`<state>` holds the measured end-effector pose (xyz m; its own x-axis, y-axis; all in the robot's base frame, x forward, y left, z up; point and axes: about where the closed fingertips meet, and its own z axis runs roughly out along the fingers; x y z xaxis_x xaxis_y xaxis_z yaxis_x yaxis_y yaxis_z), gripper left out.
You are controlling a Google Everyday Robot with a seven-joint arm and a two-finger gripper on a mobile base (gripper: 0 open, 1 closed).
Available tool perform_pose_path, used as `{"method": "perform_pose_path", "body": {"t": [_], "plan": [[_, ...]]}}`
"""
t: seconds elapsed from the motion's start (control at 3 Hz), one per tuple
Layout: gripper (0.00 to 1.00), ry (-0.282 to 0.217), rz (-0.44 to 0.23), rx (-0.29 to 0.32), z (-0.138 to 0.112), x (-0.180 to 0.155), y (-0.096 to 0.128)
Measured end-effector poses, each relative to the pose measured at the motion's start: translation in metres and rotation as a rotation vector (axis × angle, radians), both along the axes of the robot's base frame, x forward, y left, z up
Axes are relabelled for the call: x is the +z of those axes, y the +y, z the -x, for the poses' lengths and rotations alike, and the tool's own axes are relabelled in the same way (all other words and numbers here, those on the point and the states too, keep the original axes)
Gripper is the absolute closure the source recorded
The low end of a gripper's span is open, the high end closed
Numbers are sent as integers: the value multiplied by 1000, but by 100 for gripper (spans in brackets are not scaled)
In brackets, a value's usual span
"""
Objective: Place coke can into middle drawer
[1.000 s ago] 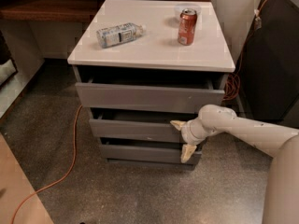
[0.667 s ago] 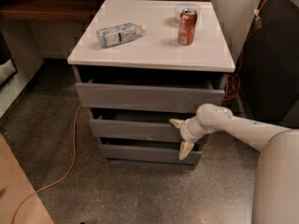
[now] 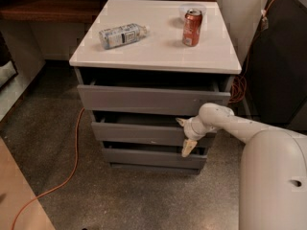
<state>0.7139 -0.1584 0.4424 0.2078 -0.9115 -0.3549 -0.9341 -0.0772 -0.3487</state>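
The coke can [image 3: 192, 28] stands upright on the white cabinet top [image 3: 158, 47], at the back right. The middle drawer [image 3: 144, 133] is the second grey front and is pulled out a little, a dark gap showing above it. My gripper [image 3: 184, 135] is at the right end of that drawer front. One finger [image 3: 181, 122] sits at the drawer's top edge and the other [image 3: 188, 148] hangs below its lower edge. The gripper is open and holds nothing. The can is far above it, on the top.
A clear plastic bottle [image 3: 122, 34] lies on its side on the cabinet top. A clear bowl [image 3: 193, 8] stands behind the can. The top drawer [image 3: 148, 98] is also slightly open. An orange cable [image 3: 72, 162] runs over the floor at the left. A dark cabinet [image 3: 283, 56] stands at the right.
The gripper has shifted slightly left along the middle drawer front. The can and bottle have not moved.
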Motion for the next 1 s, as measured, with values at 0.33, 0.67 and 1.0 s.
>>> {"method": "perform_pose_path", "body": {"t": [0.33, 0.67, 1.0], "plan": [[14, 15, 10, -20, -5, -13, 2], [45, 36, 19, -43, 6, -26, 1], [69, 47, 22, -50, 17, -30, 0]]}}
